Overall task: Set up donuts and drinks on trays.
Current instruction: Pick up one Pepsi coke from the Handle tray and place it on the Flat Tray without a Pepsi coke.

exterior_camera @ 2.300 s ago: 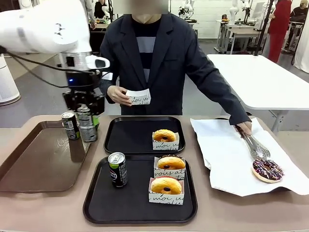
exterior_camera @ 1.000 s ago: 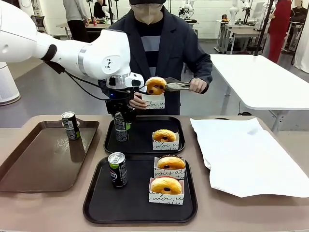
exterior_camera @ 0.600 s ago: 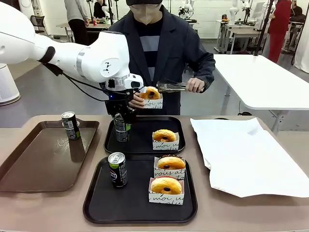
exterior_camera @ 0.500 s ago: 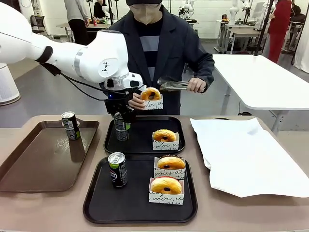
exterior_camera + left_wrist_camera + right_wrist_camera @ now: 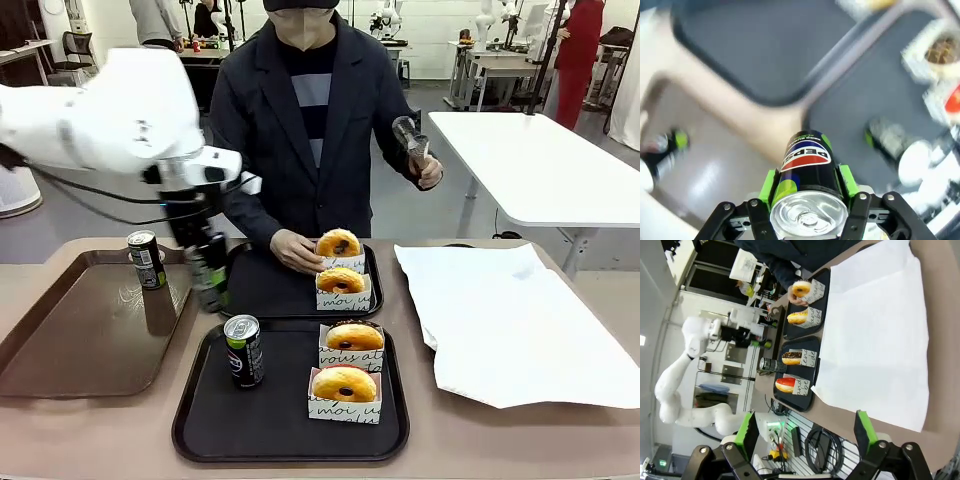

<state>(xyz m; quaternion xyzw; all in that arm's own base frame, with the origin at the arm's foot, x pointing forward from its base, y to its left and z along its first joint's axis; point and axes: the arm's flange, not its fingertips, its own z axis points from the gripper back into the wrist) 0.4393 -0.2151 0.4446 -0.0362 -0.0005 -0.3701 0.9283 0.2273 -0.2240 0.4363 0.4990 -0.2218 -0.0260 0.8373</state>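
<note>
Pepsi can point(image 5: 808, 172) sits between the left gripper point(image 5: 809, 197) fingers, green pads point(image 5: 769, 184) pressed on both its sides, clamped tight. Can is dark, blue-red Pepsi logo facing up the wrist view, green patch near the rim, silver top with pull tab toward 6 o'clock. In the front view the same can point(image 5: 207, 276) hangs upright under the left gripper point(image 5: 205, 262), at the gap between the brown tray point(image 5: 70, 350) and the far black tray point(image 5: 262, 290); whether it touches anything below, cannot tell, view is blurred.

Second can point(image 5: 244, 351) stands upright on the near black tray point(image 5: 260, 425), at its 9 o'clock side, silver top, dark body with green mark. Third can point(image 5: 146, 259) stands on the brown tray at its 1 o'clock corner.

Near black tray holds one red-iced and one chocolate-iced donut in white paper holders with black script: one donut point(image 5: 344, 384) at 3 o'clock, another donut point(image 5: 354, 336) just behind it at 1 o'clock. Far black tray has a holder with a golden donut point(image 5: 340, 280) at its 3 o'clock edge. Just behind that, the person's hand point(image 5: 296, 249) holds a further donut in a holder point(image 5: 339, 244), low over the far tray. Person's other hand point(image 5: 428, 169) is raised, holding metal tongs point(image 5: 408, 133).

White paper sheet point(image 5: 510, 320) lies at 3 o'clock of the trays.

Right gripper point(image 5: 805, 432) stands spread open with nothing between its pads, above the table's edge by the white sheet.
</note>
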